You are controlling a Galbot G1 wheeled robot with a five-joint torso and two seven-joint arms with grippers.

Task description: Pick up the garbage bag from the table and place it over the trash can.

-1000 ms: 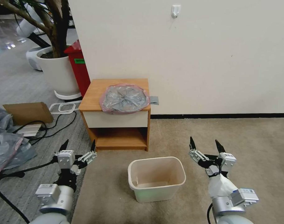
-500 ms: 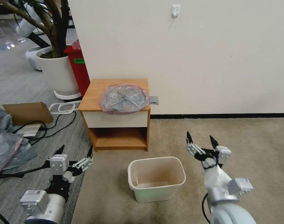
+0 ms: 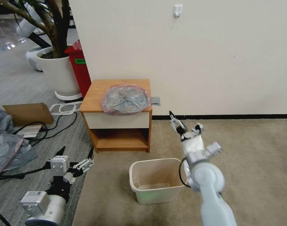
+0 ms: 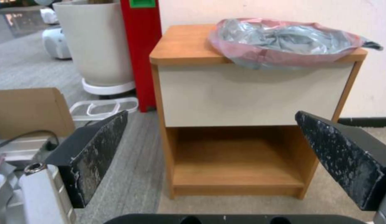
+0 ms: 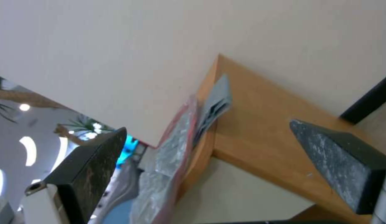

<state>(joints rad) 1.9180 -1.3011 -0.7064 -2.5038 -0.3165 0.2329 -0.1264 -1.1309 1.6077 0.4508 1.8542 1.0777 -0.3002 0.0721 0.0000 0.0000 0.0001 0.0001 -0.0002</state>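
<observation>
Two grippers belong to us, and one of them has just done all the moving. Our right gripper [image 3: 184, 124] has dipped a little and swung across toward the table [image 3: 118, 117]; it now hangs off the table's right side, its jaws spread wide with nothing between them. We read this as the reach for the pickup beginning, with no contact made yet.

Ahead of that gripper and above it, the garbage bag [image 3: 125, 99] lies flattened on the tabletop, its pinkish rim drooping a little over the front edge above the white drawer front. Through the right wrist camera the garbage bag [image 5: 172, 161] sits between our open fingers [image 5: 87, 169], seen from below the table edge, with a folded grey tab poking out beside it.

Below and behind the right gripper, the trash can stands on the carpet, unlined, holding nothing that we can see.

Our left gripper [image 3: 74, 158] waits low, off the table's left front corner, jaws equally wide and unloaded. It has stayed at about the same height as a second ago.
</observation>
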